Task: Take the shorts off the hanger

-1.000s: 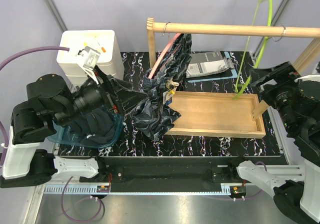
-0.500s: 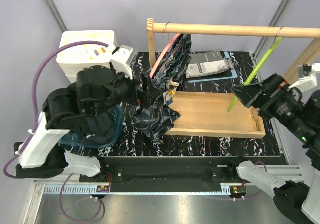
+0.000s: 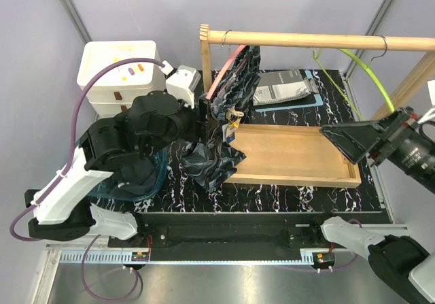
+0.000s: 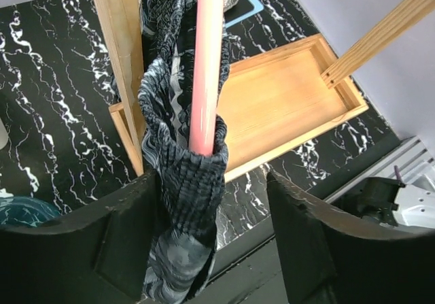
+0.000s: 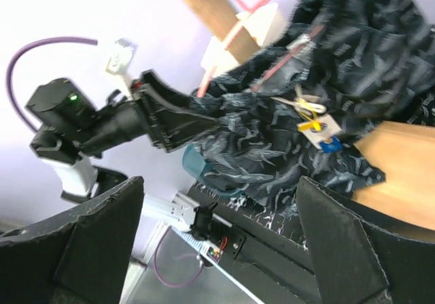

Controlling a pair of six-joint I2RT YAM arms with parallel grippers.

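Black-and-white arms (image 3: 129,137), purple cables (image 3: 87,94)

Shorts (image 3: 216,117) on hanger (image 3: 221,75), left of tray (image 3: 293,179)

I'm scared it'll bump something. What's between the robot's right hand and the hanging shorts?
A wooden tray lies between the right hand and the patterned shorts. The top view shows it.

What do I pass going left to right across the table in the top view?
White bins → marbled shorts → wooden tray → right gripper, over the tray's right end. The left arm and the booklet overlap these, so I've left them out.
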